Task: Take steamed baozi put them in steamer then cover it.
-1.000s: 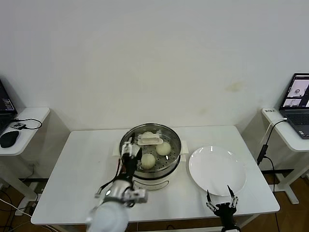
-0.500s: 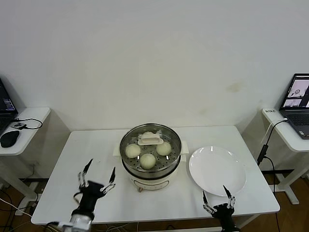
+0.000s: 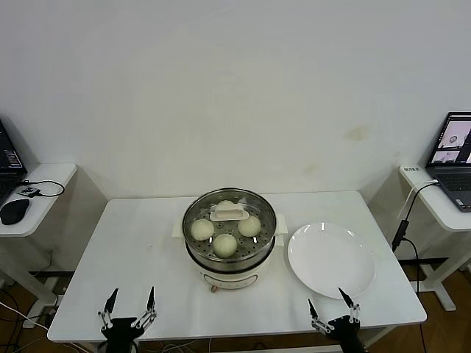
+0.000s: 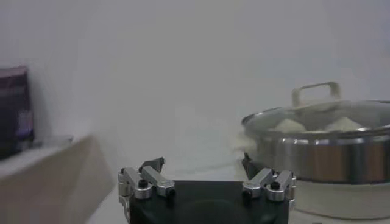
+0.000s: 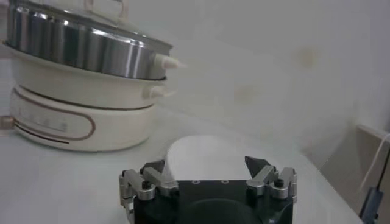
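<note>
Hovering over the near left edge of the table (image 3: 147, 243): left gripper (image 3: 129, 306), fingers spread wide, holding nothing. Resting in the middle: steamer (image 3: 229, 257), cover (image 3: 229, 218) lying on top, steamed baozi (image 3: 225, 244) showing through the glass. Lying just right of it: white plate (image 3: 331, 259). Waiting at the near right edge: right gripper (image 3: 333, 307), wide open, gripping nothing.

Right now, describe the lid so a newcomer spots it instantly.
On the white table, the round shiny stainless-steel steamer stands mid-table. The round clear glass lid sits on top, buns visible beneath. Unlike the flat white plate beside it, it is see-through with a cream-white bar handle.
</note>
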### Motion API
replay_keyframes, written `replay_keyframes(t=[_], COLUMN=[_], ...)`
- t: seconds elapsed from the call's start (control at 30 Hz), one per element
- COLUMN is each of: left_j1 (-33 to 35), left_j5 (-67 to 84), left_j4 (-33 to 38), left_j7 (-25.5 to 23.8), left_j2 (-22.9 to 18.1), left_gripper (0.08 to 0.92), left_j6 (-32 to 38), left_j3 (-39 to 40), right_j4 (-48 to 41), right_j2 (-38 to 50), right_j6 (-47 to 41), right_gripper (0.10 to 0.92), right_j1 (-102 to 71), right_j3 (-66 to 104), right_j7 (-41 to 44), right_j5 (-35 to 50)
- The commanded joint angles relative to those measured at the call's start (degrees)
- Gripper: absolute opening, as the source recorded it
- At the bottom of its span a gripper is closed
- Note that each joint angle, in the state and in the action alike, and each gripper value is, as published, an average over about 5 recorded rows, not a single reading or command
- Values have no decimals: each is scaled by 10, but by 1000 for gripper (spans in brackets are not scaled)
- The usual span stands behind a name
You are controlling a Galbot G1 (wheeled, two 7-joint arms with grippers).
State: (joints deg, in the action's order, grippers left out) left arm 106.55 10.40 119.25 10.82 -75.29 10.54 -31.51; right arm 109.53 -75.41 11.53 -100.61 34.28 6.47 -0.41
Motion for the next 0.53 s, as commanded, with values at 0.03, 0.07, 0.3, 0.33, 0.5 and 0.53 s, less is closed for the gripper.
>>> replay_keyframes(t=[0.03,0.07,0.3,0.33,0.5,0.53], left_j1=[37,37,35,35,38,39], left_j5=[38,37,29,27,23,23], left_j4=[-24,-24,-28,-29,-26,-25], left_j7=[-5,-6,-9,-11,-17,-17], left_j2=[-19,-20,-30,-31,-34,-34], left_gripper=[823,823,823,823,823,823], left_j6=[46,46,39,37,34,34], left_j3=[-9,-8,-5,-4,1,2], right_j4=[16,17,33,35,34,34], right_j2=[33,33,32,31,27,27], right_j6=[-14,-16,-39,-43,-49,-49], right_gripper=[823,823,823,823,823,823], right_j1=[-13,-13,-16,-16,-15,-16], right_j3=[-21,-21,-23,-24,-26,-26], right_j7=[6,7,10,8,1,1], right_j5=[55,59,72,72,70,70])
